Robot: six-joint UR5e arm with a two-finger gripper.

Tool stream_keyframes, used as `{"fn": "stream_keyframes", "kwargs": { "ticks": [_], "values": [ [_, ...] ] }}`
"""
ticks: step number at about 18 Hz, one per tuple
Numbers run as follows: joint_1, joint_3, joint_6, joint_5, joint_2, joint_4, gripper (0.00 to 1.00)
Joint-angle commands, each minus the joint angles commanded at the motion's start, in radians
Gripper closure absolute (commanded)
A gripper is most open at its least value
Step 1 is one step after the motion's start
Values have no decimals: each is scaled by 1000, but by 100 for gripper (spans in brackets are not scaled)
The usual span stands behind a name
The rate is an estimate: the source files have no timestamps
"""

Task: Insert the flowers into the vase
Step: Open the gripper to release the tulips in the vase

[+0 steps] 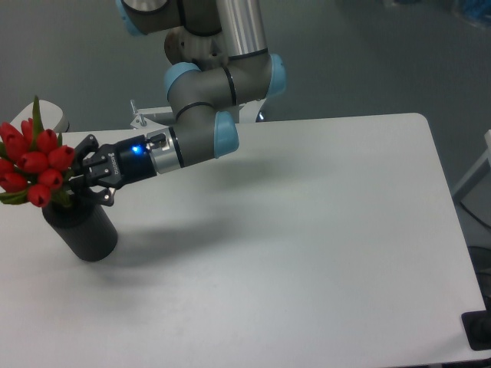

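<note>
A white table (307, 230) with rounded corners fills most of the view, grey floor behind it, and I reach across from the far side toward its left end. There the vase (80, 230) stands upright on the tabletop — a dark matte cylinder, close to the table's left edge. The flowers (34, 165) sit right over its mouth: red buds bunched together, one green leaf poking up, the heads leaning a little to the left. The stems look to be down inside the bore, though the buds and my own fingers hide the rim, so I cannot say how deep they sit. My pincer (86, 180) is just beside the bunch at the top of the vase, its fingers at the base of the bunch; whether they grip the stems or have let go is not clear from here — I cannot tell. As I judge it, the insertion is nearly done and the step in hand is still lowering the stems into the vase. To do that well I should make sure the stems rest on the bottom before opening, open fully so no finger catches a leaf, then draw back along my own approach line, level and slow, without brushing the vase or tipping the leaning bunch over.
</note>
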Motion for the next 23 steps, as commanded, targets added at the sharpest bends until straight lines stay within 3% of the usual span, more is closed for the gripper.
{"fn": "stream_keyframes", "kwargs": {
  "ticks": [2,4,7,9,14,19,23],
  "values": [
    [0,-11,43,0,-9,0,76],
    [2,-14,46,0,-9,-2,60],
    [3,-15,43,0,-9,-3,20],
    [9,-24,42,0,-6,-5,2],
    [40,-49,46,0,4,0,0],
    [87,-43,11,14,53,-6,0],
    [165,-28,-3,216,115,-5,0]
  ]
}}
